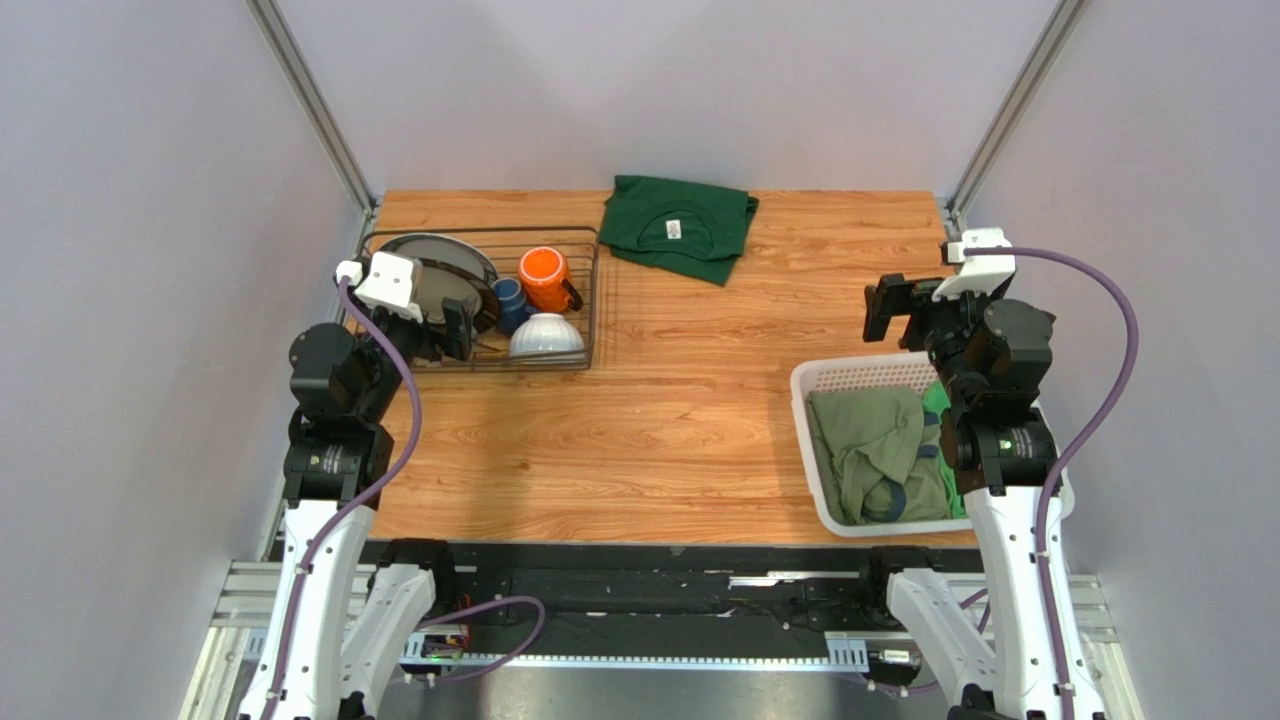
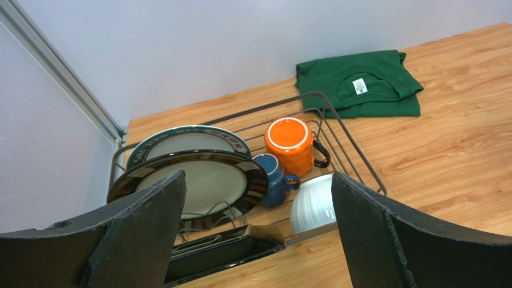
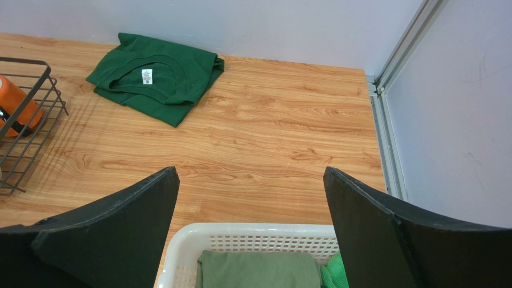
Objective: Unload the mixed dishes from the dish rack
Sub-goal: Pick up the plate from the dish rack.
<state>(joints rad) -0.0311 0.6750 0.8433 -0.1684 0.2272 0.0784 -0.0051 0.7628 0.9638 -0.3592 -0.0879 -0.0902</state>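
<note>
Left gripper (image 2: 257, 177), wide open, hangs by the dish rack (image 2: 264, 108) at ten o'clock; right gripper (image 3: 250, 174) is likewise wide. The green T-shirt (image 3: 174, 90) has a white label, unreadable.

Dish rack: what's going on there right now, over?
Left gripper open, hovering at dish rack. Right gripper open by laundry basket. Rack loaded: plates, orange mug, blue mug, white bowl. Path looks unobstructed.

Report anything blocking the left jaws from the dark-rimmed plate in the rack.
Nothing visible does: the dark-rimmed plate stands upright midway back in the dish rack, directly facing the open left jaws.
</note>
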